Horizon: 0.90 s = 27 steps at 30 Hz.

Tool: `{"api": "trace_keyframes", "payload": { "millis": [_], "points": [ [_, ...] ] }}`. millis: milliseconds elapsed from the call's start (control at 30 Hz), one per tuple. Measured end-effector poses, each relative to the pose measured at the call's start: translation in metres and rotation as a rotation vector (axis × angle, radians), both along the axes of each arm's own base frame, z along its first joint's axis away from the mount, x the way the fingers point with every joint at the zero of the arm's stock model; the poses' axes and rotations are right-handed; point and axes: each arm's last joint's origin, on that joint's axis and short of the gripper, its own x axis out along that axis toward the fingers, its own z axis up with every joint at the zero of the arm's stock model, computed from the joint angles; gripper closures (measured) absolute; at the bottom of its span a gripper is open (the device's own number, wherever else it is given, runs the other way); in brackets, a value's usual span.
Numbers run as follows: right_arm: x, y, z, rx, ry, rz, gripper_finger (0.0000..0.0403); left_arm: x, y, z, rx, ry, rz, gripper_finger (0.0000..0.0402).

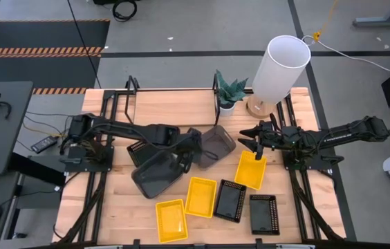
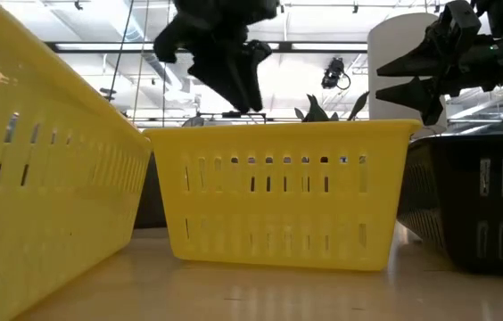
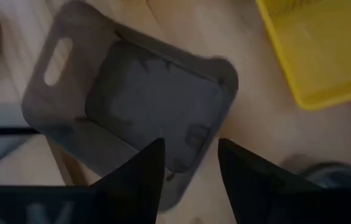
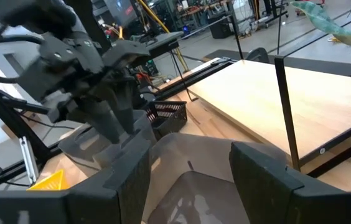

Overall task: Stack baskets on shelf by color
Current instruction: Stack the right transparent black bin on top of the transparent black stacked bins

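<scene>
My left gripper (image 1: 193, 146) (image 3: 189, 168) is open, pointing down over one end of a grey basket (image 1: 217, 145) (image 3: 144, 102) that sits on the table in front of the shelf (image 1: 181, 107). Its fingers are still above that basket's rim. A second grey basket (image 1: 157, 173) lies under the left arm, with a black one (image 1: 137, 153) beside it. My right gripper (image 1: 252, 138) (image 4: 191, 180) is open and hovers to the right of the grey basket (image 4: 194, 180), above a yellow basket (image 1: 250, 169). Two more yellow baskets (image 1: 200, 196) (image 1: 171, 220) and two black ones (image 1: 229, 200) (image 1: 264, 213) rest near the table's near edge. My left gripper has its open fingers (image 3: 147, 174) above the grey basket's end rim (image 3: 185, 186), coming from above and pointing down. They do not touch it yet. The basket rests flat on the table.
A potted plant (image 1: 229, 93) and a white cylindrical lamp (image 1: 278, 69) stand at the shelf's right end. Black wire frames (image 1: 129, 93) rise at the shelf. In the low view a yellow basket (image 2: 287, 192) fills the foreground.
</scene>
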Motion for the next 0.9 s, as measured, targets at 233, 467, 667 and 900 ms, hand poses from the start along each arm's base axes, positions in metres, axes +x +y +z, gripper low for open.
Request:
{"api": "trace_keyframes", "payload": {
  "millis": [233,467,667,900],
  "points": [
    [0.002,0.000,0.000,0.001,-0.008,0.011,0.0182,0.012,0.002,-0.021,0.007,0.030,-0.009,0.0227],
    [0.003,0.001,-0.001,0.001,-0.001,0.014,0.0182,0.022,0.000,-0.042,0.038,0.064,-0.104,0.0223],
    [0.003,0.001,-0.001,0.001,-0.005,0.014,0.0182,0.023,-0.001,-0.051,0.027,0.097,-0.123,0.0224],
    [0.004,0.001,-0.001,0.001,-0.001,0.014,0.0182,0.023,0.004,-0.055,0.011,0.116,-0.057,0.0229]
  ]
}}
